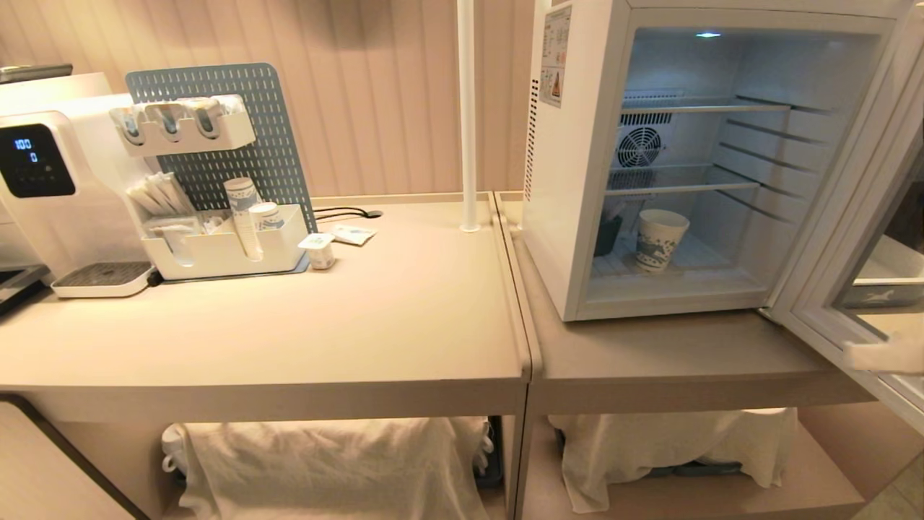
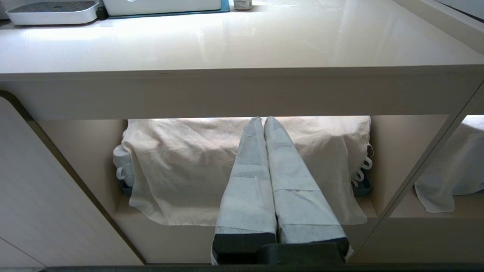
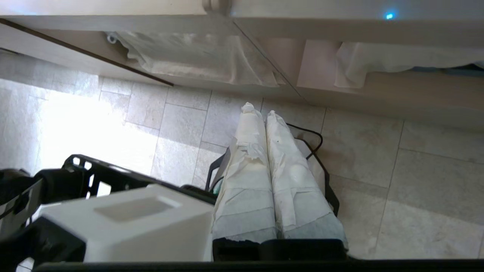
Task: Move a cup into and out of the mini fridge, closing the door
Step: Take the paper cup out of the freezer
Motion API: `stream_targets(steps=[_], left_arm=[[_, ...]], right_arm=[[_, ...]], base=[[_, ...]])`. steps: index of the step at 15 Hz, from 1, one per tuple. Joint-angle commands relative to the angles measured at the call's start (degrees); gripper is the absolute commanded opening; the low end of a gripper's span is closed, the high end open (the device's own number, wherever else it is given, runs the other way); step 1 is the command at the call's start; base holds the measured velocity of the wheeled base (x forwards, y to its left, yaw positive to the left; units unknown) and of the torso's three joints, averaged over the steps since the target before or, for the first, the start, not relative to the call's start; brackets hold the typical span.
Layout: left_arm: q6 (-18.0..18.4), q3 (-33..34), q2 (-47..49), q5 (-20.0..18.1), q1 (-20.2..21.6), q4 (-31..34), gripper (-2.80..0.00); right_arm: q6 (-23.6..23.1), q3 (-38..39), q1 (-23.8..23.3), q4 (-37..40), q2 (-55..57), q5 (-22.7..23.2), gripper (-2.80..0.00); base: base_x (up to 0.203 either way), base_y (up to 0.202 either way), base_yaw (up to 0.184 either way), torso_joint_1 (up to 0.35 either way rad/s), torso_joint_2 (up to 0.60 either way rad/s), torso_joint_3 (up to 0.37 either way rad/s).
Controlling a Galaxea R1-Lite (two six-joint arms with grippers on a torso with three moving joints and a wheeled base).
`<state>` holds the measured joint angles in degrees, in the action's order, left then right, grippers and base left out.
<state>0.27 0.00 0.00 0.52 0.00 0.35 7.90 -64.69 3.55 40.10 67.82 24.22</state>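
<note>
Inside the mini fridge (image 1: 570, 180), beyond its open door (image 1: 859, 238), the cup (image 1: 660, 239) stands upright, while the left gripper (image 2: 263, 120) and right gripper (image 3: 257, 111) are both closed, empty.

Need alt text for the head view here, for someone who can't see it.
The mini fridge stands on the counter with its door swung open and the cup upright on its floor. A white dispenser and an organiser with stacked cups sit at left.

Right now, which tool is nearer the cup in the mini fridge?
Probably the right tool, over floor by the table bearing the cup; left tool faces the neighbouring table's draped shelf.
</note>
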Motion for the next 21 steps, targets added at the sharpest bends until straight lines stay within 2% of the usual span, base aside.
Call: stream_targets(steps=[1, 6, 10, 12, 15, 16, 21], left_arm=[[0.0, 0.09, 0.09, 0.01, 0.0, 0.0, -2.8], [0.0, 0.09, 0.05, 0.01, 0.0, 0.0, -2.8], [0.0, 0.09, 0.03, 0.01, 0.0, 0.0, -2.8], [0.0, 0.09, 0.08, 0.01, 0.0, 0.0, -2.8], [0.0, 0.09, 0.08, 0.01, 0.0, 0.0, -2.8], [0.0, 0.09, 0.04, 0.01, 0.0, 0.0, -2.8], [0.0, 0.09, 0.09, 0.01, 0.0, 0.0, -2.8]], right_arm=[[-0.28, -0.67, 0.18, -3.64, 9.06, 0.25, -2.8], [-1.35, -1.69, -0.09, -24.56, 23.73, 0.14, -2.8], [-4.01, -6.7, -1.17, -31.92, 33.9, -1.46, -2.8], [-5.03, -10.45, -2.4, -34.21, 38.96, -5.48, -2.8], [-6.09, -14.64, -3.3, -36.82, 45.09, -19.01, -2.8], [-6.29, -14.51, -3.3, -37.83, 45.36, -21.38, -2.8], [-7.81, -10.81, -3.03, -38.73, 42.61, -22.38, -2.8]], base=[[0.0, 0.0, 0.0, 0.0, 0.0, 0.0], [0.0, 0.0, 0.0, 0.0, 0.0, 0.0], [0.0, 0.0, 0.0, 0.0, 0.0, 0.0], [0.0, 0.0, 0.0, 0.0, 0.0, 0.0], [0.0, 0.0, 0.0, 0.0, 0.0, 0.0], [0.0, 0.0, 0.0, 0.0, 0.0, 0.0], [0.0, 0.0, 0.0, 0.0, 0.0, 0.0]])
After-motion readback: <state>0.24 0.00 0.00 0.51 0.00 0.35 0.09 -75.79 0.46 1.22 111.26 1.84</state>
